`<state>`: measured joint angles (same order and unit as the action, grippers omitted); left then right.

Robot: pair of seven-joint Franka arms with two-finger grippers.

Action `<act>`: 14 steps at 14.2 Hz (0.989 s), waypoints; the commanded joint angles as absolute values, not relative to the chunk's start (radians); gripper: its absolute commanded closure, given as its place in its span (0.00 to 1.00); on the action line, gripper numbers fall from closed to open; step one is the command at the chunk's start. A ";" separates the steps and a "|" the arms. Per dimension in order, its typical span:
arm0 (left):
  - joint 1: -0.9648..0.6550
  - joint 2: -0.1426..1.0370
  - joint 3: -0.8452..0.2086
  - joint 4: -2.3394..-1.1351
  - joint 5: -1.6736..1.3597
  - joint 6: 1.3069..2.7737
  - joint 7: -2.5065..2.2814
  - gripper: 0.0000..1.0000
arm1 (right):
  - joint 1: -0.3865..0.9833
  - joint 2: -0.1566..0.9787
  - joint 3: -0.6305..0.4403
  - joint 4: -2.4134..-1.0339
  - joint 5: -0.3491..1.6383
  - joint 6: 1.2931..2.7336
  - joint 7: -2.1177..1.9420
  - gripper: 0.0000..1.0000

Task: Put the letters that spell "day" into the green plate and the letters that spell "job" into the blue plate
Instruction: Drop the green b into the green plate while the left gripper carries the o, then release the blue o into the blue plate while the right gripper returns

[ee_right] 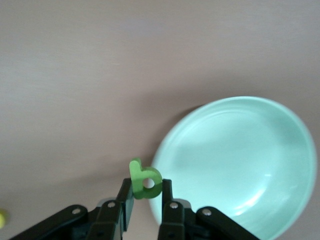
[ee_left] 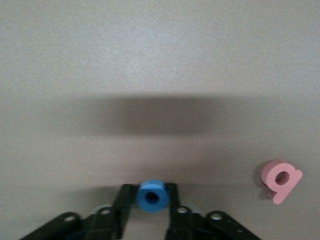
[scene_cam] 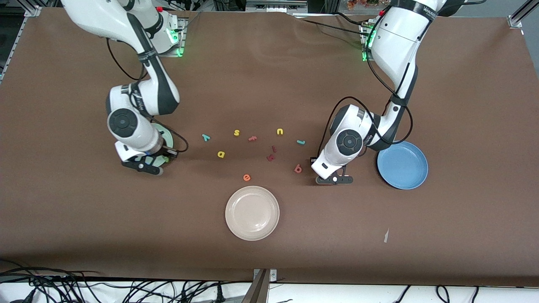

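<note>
Mint-green, the green plate (ee_right: pixel 240 165) lies empty under our right gripper (ee_right: pixel 146 197), which pinches the olive "d" (ee_right: pixel 144 181) just beside its rim. Our left gripper (ee_left: pixel 151 200) clasps the blue "o" (ee_left: pixel 152 196) near the empty blue plate (scene_cam: pixel 402 165); pink "b" (ee_left: pixel 280 180) lies nearby.

The strip of table between the green plate (scene_cam: pixel 165 136) and the blue plate (scene_cam: pixel 402 165) is sparsely strewn: foam letters from the teal "y" (scene_cam: pixel 206 137) to the pinkish-red "b" (scene_cam: pixel 298 168) lie scattered with wide gaps between them. The cream-white plate (scene_cam: pixel 252 213) sits nearer the front camera. Bare brown cloth (scene_cam: pixel 471 219) lies open around it and toward both table ends.
</note>
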<state>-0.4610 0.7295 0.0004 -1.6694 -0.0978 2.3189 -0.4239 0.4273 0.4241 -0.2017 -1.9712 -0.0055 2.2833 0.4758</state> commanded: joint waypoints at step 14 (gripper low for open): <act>-0.197 0.581 0.012 -1.660 -0.069 1.928 0.180 0.89 | 0.423 0.461 -0.065 -1.919 0.040 2.299 0.729 0.00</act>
<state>-0.2378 0.6069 0.0164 -1.6285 -0.0932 1.9663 0.0409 0.4242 0.4123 -0.1140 -1.9858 0.0229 2.3203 0.6201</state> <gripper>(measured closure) 0.718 0.000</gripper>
